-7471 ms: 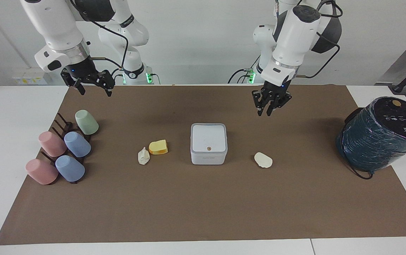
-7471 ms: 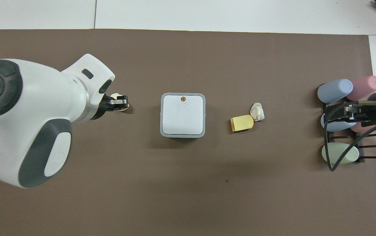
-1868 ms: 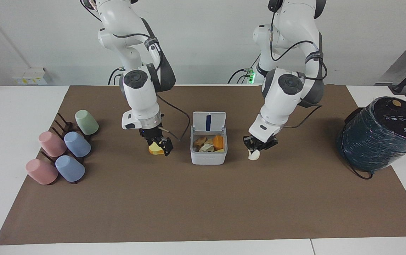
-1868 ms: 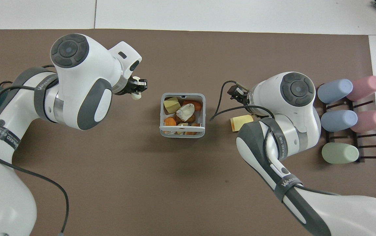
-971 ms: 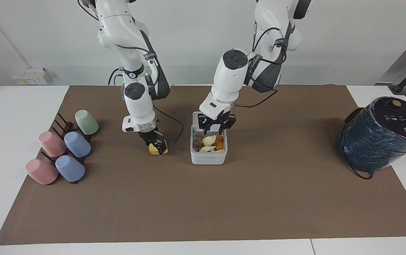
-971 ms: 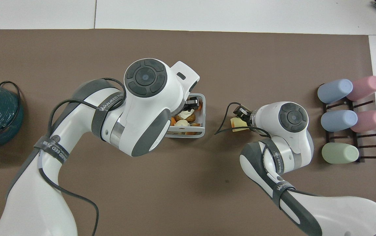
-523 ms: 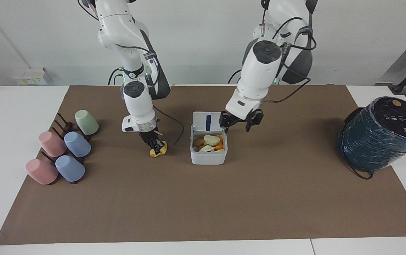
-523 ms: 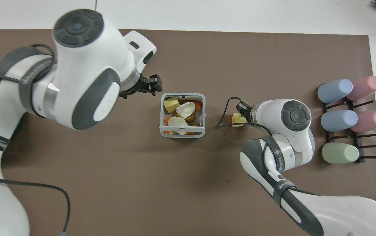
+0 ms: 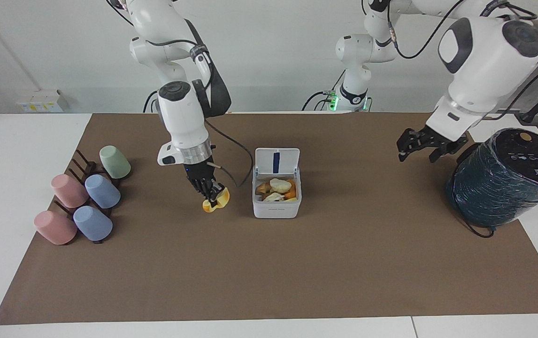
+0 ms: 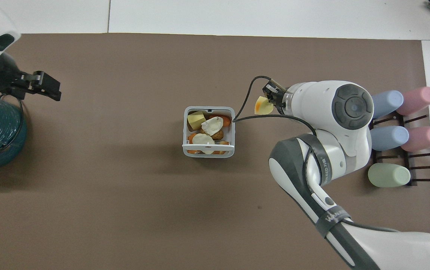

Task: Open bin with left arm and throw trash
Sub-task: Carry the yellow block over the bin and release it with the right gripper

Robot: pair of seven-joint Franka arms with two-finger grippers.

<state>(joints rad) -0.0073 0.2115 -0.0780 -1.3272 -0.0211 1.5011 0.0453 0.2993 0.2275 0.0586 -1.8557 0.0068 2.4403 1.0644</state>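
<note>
I am watching the right gripper (image 9: 213, 194) clamping the yellow wedge (image 9: 216, 202), now lifted off the brown mat (image 9: 269, 272) and hanging just beside the bin (image 9: 276, 206), at about its 9 o'clock in the facing view; half a second ago the wedge was lower, touching the mat. In the overhead view the wedge (image 10: 263, 105) is sitting at about the bin's (image 10: 208, 151) 2 o'clock. The bin is standing mid-mat with its lid (image 9: 277, 162) tipped up toward the robots, and both off-white lumps (image 9: 280, 185) are lying inside it on top of orange and yellow scraps.

The left gripper (image 9: 422, 149), which was hovering by the lid half a second ago, has swung away toward the left arm's end of the table; it is hanging with fingers spread and nothing between them, beside the dark teal wrapped cylinder (image 9: 503, 180). The pastel cups (image 9: 86, 199) on their rack are sitting unchanged.
</note>
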